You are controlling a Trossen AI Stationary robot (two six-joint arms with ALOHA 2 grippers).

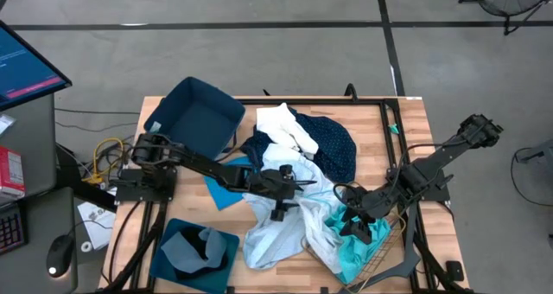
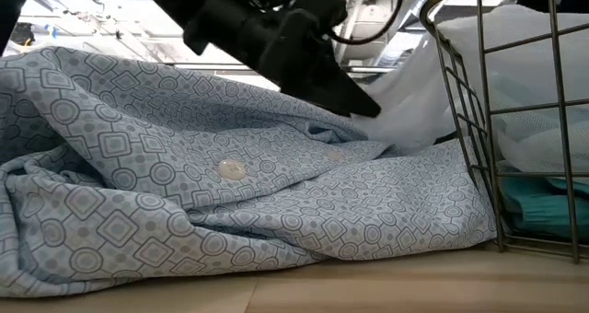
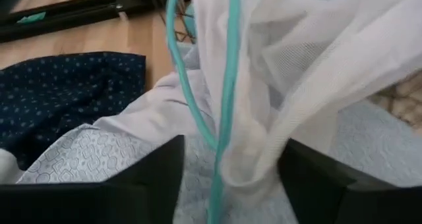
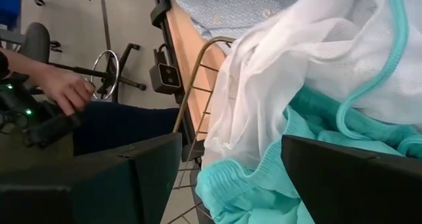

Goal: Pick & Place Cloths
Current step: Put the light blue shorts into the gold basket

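Observation:
A heap of cloths lies mid-table: a white one (image 1: 283, 125), a navy dotted one (image 1: 333, 143), a pale blue patterned shirt (image 1: 276, 233) and a white mesh garment with a cyan cord (image 3: 264, 66). My left gripper (image 1: 289, 190) reaches low into the heap, slanting down, open, with a fold of the mesh garment between its fingers (image 3: 234, 178). My right gripper (image 1: 354, 216) hangs open above the wire basket (image 1: 389, 251), where the mesh garment (image 4: 316, 46) rests on a bright cyan cloth (image 4: 264, 184). My left gripper comes at the white mesh garment slanting down from the table's left. An upright fold (image 3: 254, 151) with the cyan cord stands between its open fingers, close to one finger (image 3: 316, 178). Whether that finger touches the fold, I cannot tell.
A dark blue bin (image 1: 200, 112) stands at the far left. Another bin (image 1: 173, 259) at the near left holds a grey cloth (image 1: 203, 246). The mesh garment drapes over the basket's rim (image 2: 479, 120). A person's hand (image 4: 66, 89) shows beyond the table's edge.

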